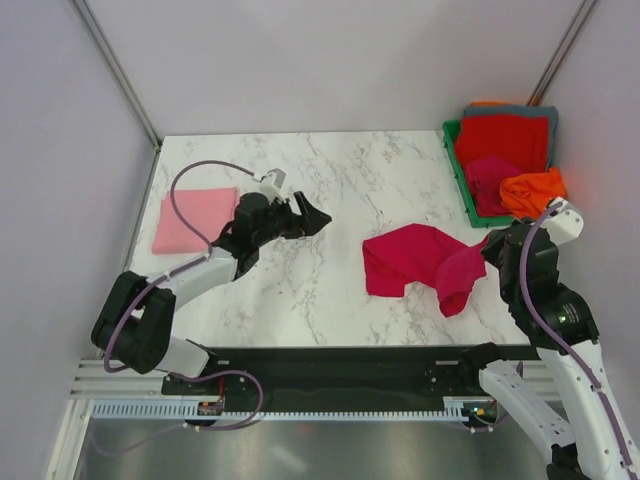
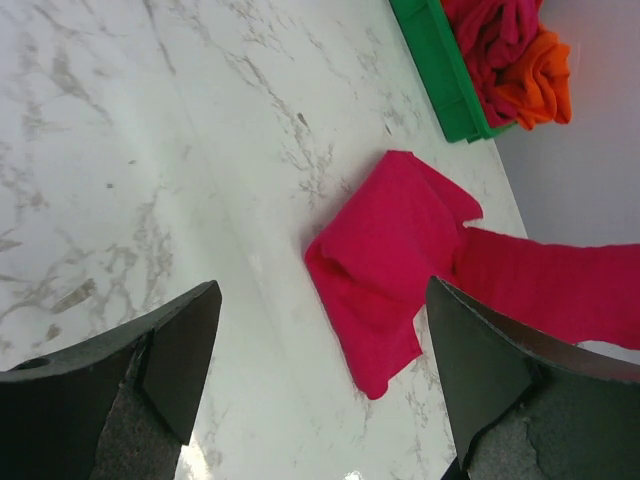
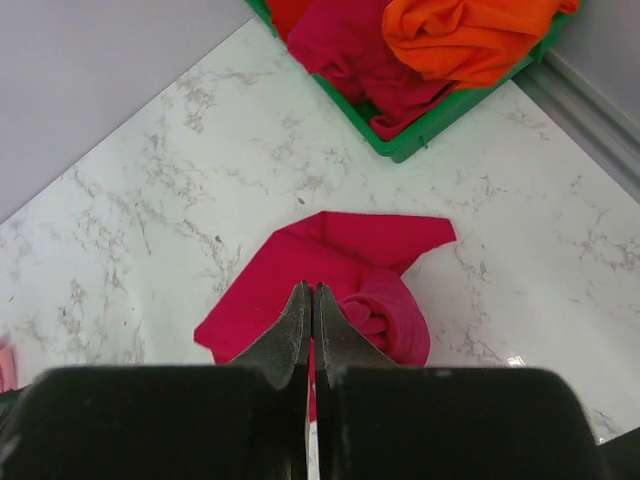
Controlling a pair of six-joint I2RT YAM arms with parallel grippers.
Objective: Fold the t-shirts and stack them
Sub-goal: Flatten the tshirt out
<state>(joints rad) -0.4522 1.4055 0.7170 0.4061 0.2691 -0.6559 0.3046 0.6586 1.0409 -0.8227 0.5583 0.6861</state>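
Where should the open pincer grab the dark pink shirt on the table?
Grab the shirt by its loose left edge, sliding the left pincer in low from the left. That edge lies flat, nearest its open jaws. The right pincer holds the opposite end, so pulling apart would probably spread it.

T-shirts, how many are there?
6: folded pink one at the left, crimson one in the middle, then red, magenta, orange and grey in the green bin. More may hide underneath.

Bare tabletop [image 1: 330, 180] lies between the crimson t-shirt [image 1: 410, 258] and green bin [image 1: 455, 160].
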